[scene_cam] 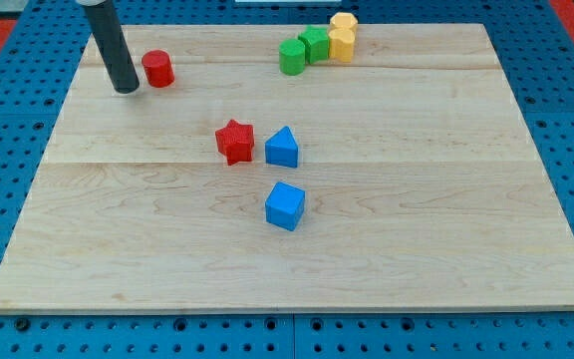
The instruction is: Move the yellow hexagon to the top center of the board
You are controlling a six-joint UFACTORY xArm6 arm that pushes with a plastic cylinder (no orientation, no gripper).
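Observation:
The yellow hexagon (344, 21) sits at the view's top edge of the wooden board (417, 229), right of centre. A second yellow block (341, 43) lies just below it, touching. Left of that, a green block (315, 43) and a green cylinder (292, 57) form a touching row. My tip (127, 89) rests on the board at the upper left, just left of the red cylinder (157, 69), far from the yellow hexagon.
A red star (234, 141) and a blue triangular block (281, 148) lie side by side near the board's middle. A blue cube (285, 205) lies below them. Blue pegboard surrounds the board.

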